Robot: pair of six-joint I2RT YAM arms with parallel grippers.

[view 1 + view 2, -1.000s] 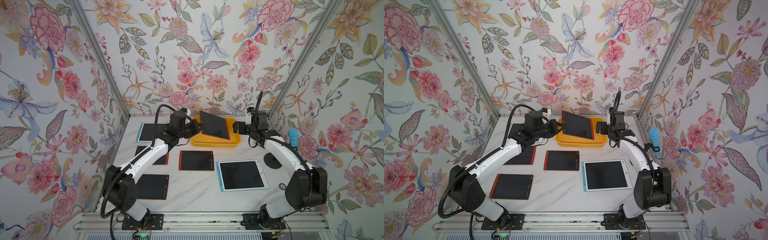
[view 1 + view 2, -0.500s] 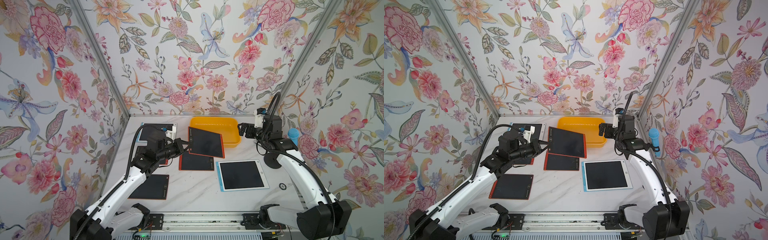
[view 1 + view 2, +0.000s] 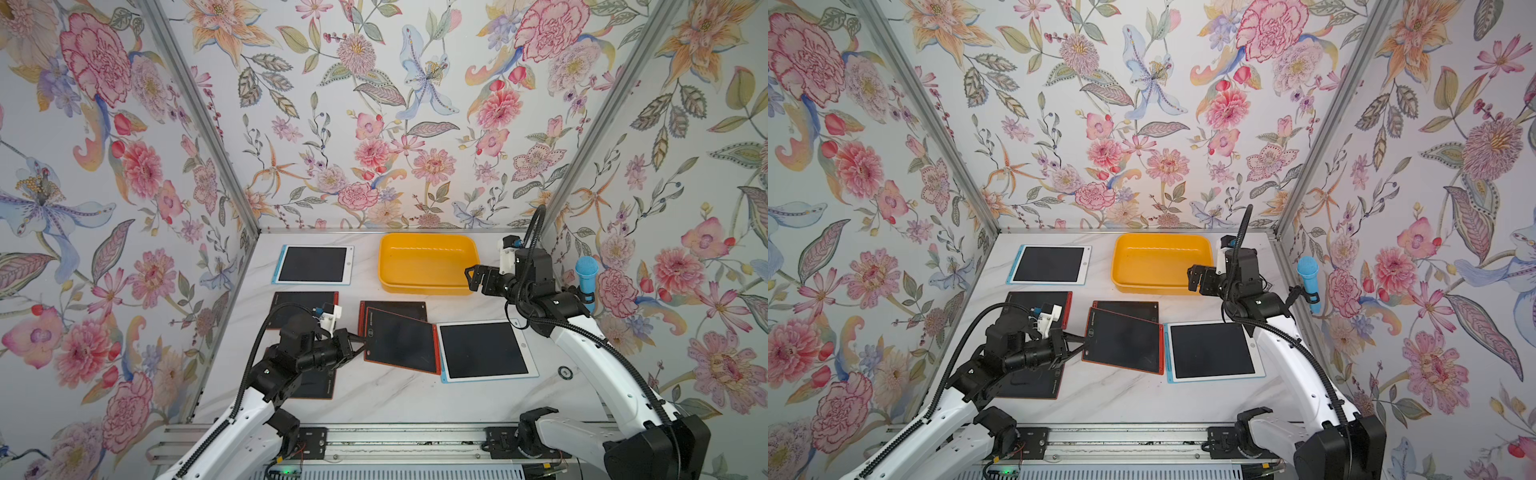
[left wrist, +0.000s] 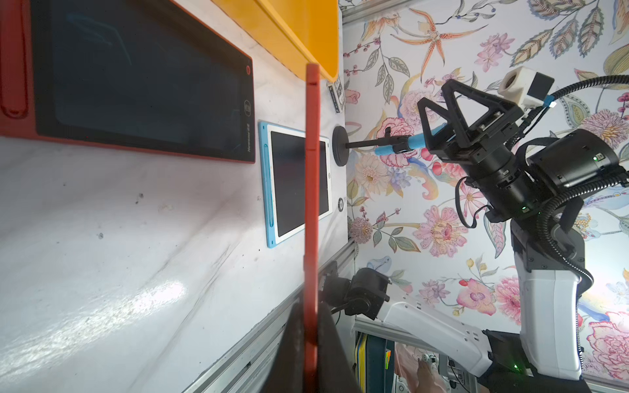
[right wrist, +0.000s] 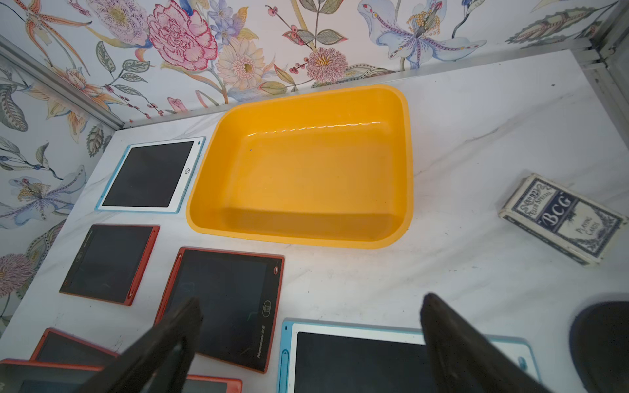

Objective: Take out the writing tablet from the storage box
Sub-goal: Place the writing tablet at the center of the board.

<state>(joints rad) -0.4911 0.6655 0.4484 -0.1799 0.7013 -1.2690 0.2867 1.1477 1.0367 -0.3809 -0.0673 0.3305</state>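
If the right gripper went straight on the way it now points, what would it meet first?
Probably the storage box: the open right gripper points toward its near wall, with only a strip of table before it. Depth is unclear, so it might touch the table first.

three walls (image 3: 374, 124) close in the booth, all papered with large pink, orange and blue flowers and grey-green leaves on a pale ground. slanting aluminium posts (image 3: 201, 116) mark the two back corners. the surface (image 3: 395, 399) is white with faint grey marble veins, evenly and brightly lit. a metal rail (image 3: 395, 440) runs along its near edge.
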